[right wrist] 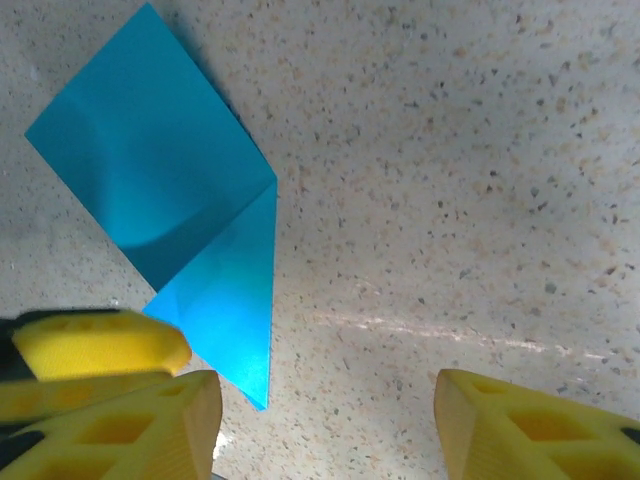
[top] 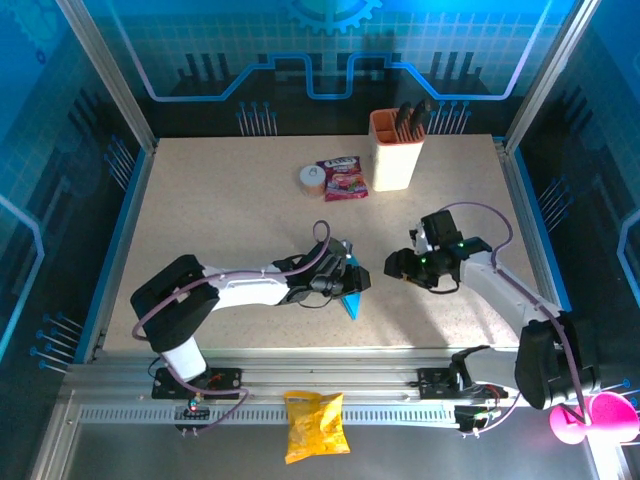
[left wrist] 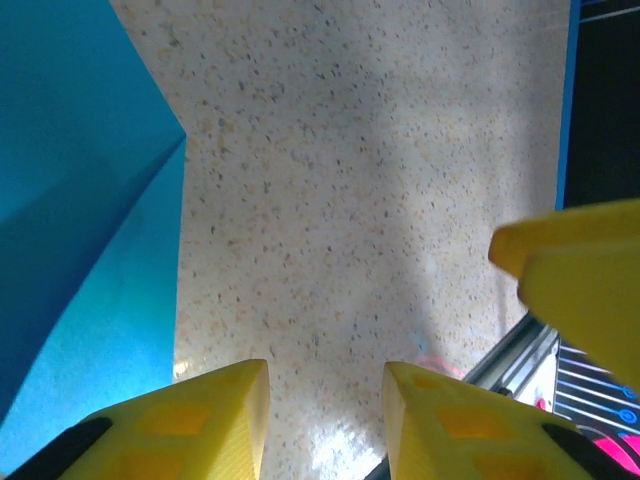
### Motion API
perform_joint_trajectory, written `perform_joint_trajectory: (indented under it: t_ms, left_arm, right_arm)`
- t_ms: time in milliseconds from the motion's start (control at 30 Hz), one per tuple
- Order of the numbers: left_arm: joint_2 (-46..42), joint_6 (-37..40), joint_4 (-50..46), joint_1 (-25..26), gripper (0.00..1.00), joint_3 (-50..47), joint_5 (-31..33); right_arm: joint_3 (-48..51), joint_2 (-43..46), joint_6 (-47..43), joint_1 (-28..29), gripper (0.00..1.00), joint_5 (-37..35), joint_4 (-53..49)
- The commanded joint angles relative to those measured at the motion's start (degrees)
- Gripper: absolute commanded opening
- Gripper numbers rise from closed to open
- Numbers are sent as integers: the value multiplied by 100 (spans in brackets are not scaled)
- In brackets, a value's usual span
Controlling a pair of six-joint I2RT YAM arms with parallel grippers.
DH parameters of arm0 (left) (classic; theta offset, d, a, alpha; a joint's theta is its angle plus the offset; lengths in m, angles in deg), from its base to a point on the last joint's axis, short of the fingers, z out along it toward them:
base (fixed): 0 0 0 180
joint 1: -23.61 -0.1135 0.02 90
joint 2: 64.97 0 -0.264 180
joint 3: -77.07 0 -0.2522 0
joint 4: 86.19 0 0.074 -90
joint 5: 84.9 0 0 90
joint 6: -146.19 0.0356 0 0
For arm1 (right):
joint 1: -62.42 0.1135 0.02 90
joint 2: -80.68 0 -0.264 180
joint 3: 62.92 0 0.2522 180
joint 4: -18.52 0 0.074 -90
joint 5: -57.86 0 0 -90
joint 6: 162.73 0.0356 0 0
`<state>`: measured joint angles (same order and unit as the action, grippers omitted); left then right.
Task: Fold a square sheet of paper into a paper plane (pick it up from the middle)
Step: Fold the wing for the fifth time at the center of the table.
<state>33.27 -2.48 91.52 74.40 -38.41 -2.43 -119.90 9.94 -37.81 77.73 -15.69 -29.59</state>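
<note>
Speckled beige bench (top: 230, 200) carries everything near its front middle. The left fingers (left wrist: 200, 425) stand parted over bare bench, gripping nothing, and the partly folded blue sheet of paper (left wrist: 80, 250) lies below them, on the left of the wrist view. The right fingers (right wrist: 520, 430) gape empty too, with the sheet off to one side. I judge the left arm nearer. From above, the sheet's long axis runs far-to-near, its point toward the front edge.

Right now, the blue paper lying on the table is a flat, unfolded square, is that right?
Not unfolded: the blue paper lying on the table is already partly folded, with a crease and a pointed flap, as the right wrist view shows.
</note>
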Motion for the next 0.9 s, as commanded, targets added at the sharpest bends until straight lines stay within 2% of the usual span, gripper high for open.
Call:
perform_joint_trajectory:
  t_ms: [0,333,467,667,867]
  left_arm:
    - [152,-176,351,-118,34,-12,239]
    - [369,-241,612,-366,32,-420,130]
    - [385,-68,622,-473,32,-534,-3]
    - [355,720,252,-674,30,-550,-528]
    - [215,1965,-510,-869,30,-480,-1073]
  right_arm:
    - [274,246,91,-53,61,169,247]
    - [579,444,332,-31,62,522,625]
    - [620,388,530,173,62,512,859]
    - [686,121,964,674,62,291,1392]
    - [639,-232,1338,1225,60,-65,1804]
